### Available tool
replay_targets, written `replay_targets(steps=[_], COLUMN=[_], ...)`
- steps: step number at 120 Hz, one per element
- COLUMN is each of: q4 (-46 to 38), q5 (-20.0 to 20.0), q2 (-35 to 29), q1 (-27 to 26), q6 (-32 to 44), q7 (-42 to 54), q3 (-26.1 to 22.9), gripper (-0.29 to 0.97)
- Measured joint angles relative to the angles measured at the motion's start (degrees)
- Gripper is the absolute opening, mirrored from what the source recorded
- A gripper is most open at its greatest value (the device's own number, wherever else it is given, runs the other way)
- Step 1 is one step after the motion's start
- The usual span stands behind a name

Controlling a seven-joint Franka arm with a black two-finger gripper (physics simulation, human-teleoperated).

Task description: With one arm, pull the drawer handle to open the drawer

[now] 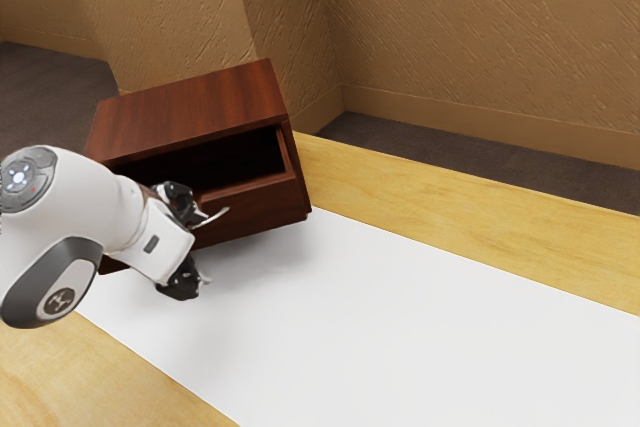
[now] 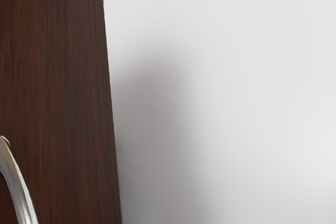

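Closest in is the curved silver handle (image 2: 11,184), standing off the dark wooden drawer front (image 2: 58,93). My gripper (image 1: 192,243) sits right up against that front, at the handle, but I cannot tell whether it is clamped on the bar or loose around it. The handle's long axis runs along the front, parallel to the edge where the front meets the white mat (image 2: 226,108). Behind the front, the drawer (image 1: 230,162) stands partly out of the cabinet (image 1: 190,112), its dark inside showing. The pull, I judge, goes straight away from the front, square to the handle, out over the mat.
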Motion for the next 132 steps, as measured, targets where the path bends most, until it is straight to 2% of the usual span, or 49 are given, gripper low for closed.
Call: replay_targets(steps=[39, 74, 88, 108, 113, 118, 127, 132], q4=[-2.4, -2.7, -2.7, -2.6, -1.9, 0.8, 10.5, 16.5], q5=[0.5, -0.1, 0.1, -0.3, -2.2, -6.1, -14.2, -16.7], q2=[-1.9, -3.3, -4.6, -8.6, -10.5, -11.9, -12.0, -11.0], q1=[1.5, 1.9, 3.0, 6.0, 6.1, 6.2, 5.2, 2.5], q6=[0.4, 0.6, 0.5, 0.3, -1.8, -6.8, -20.0, -27.5], q7=[-1.8, -3.2, -3.5, -3.7, -4.1, -5.2, -8.5, -11.1], q3=[-3.0, -3.4, -3.6, -8.5, -10.7, -12.0, -13.6, -15.2], gripper=[0.66, 0.50, 0.55, 0.63, 0.64, 0.65, 0.66, 0.66])
